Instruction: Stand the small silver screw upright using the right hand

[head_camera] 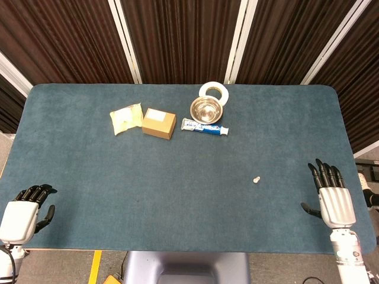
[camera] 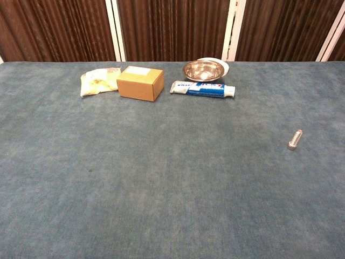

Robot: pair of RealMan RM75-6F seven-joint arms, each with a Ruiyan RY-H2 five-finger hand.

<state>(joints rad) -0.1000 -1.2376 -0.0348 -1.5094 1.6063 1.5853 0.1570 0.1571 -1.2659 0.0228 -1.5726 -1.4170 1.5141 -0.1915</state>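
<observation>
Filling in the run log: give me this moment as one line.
screw: standing on mat, upright, untouched | right hand: open, near table's right edge, apart from screw | left hand: idle, empty, near-left corner

A worktop [head_camera: 89, 177] covered in blue-grey felt is carrying everything. Along its far side a yellowish packet [head_camera: 126, 118] is lying just beside a small cardboard box [head_camera: 159, 123]; a steel bowl [head_camera: 206, 109] is sitting against a white ring [head_camera: 214, 91], with a toothpaste tube [head_camera: 204, 127] lying in front. Well apart, a small silver screw [head_camera: 256, 178] is resting on its head, upright.
</observation>
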